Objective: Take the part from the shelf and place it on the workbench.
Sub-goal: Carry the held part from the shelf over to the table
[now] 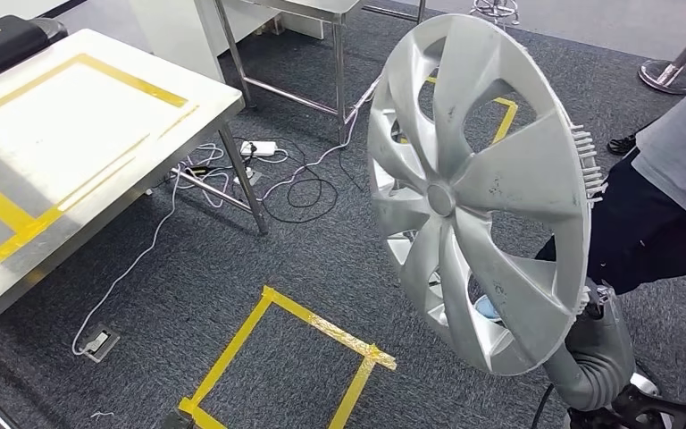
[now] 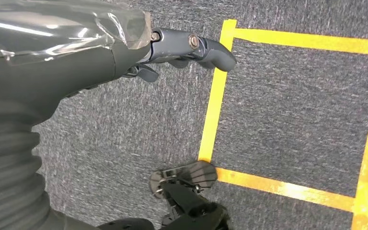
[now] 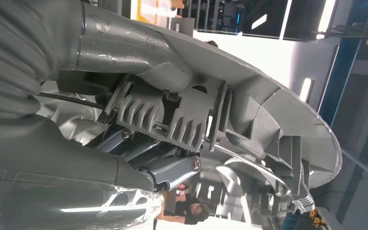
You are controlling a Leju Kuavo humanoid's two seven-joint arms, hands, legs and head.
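In the head view a silver wheel cover point(image 1: 464, 188) with curved spokes stands almost upright in the air at the right. My right hand point(image 1: 596, 308) grips its lower rim from behind, the grey ribbed wrist showing below. The right wrist view looks at the cover's ribbed back point(image 3: 278, 110), with the thumb over the rim and the dark fingers point(image 3: 165, 167) under it. The workbench point(image 1: 98, 134), a pale table marked with yellow tape, lies to the left, well apart from the cover. My left hand point(image 2: 172, 52) hangs over the carpet with nothing in it.
A person in dark trousers point(image 1: 670, 197) stands close at the right, behind the cover. A black case point(image 1: 4, 40) sits on the workbench's far corner. Cables point(image 1: 295, 179) and a power strip lie under the tables. A yellow tape square point(image 1: 277, 357) marks the carpet ahead.
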